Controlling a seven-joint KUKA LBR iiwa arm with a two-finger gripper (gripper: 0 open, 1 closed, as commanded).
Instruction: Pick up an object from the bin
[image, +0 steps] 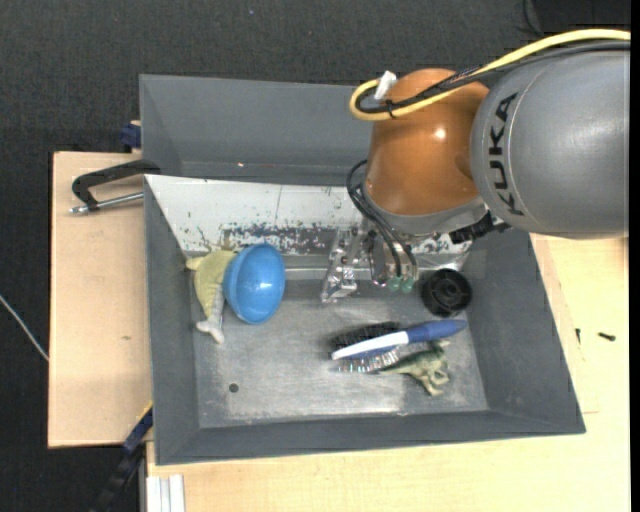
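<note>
the gripper (358, 278) hangs low over bare floor of the bin (290, 405), close to the far wall and about midway along it. whether it is open or closed i cannot tell; its metal parts run together under the orange cover (420, 140) on the wrist, and nothing shows in its grasp.

nearest to it on the right is a small black round thing (445, 291), like a cap or a wheel, apart from the gripper but near. toward the near edge lies a black brush (385, 346) with a blue and white handle, pointing to the right wall. an olive toy figure (432, 373) touches the brush on its near side. toward the left wall sits a blue egg (255, 283), resting against a pale yellow soft toy (207, 285).

no one of these is yet singled out, so the pick is still to be made. the black round thing looks light and stiff, and a grip across its outer rim should hold. the brush is probably light too; its handle is slim and firm, the better place to take it, since the bristles would give. the egg is likely smooth hard plastic and may squirt out unless it is taken across its middle. the soft toy would squash but is unlikely to slip.
</note>
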